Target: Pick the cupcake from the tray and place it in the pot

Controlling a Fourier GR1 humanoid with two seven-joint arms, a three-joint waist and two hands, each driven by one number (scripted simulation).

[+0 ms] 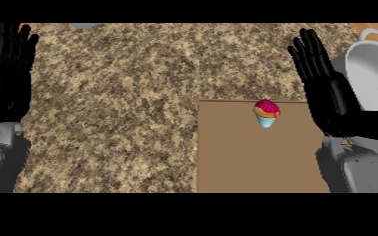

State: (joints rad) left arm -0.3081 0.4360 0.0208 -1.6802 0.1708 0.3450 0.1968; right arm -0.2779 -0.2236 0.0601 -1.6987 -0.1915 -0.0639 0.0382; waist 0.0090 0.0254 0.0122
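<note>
Your right robot hand [328,92] hangs released, fingers straight, between the cupcake [266,113] on the tray [244,165] and the pot [363,70]. That suits a short reach. Your left robot hand [16,75] rests open at the edge.

You see a speckled brown granite counter [125,95] filling most of the frame. At the top edge, upper left, a small grey object [86,25] peeks in, too cut off to identify.
</note>
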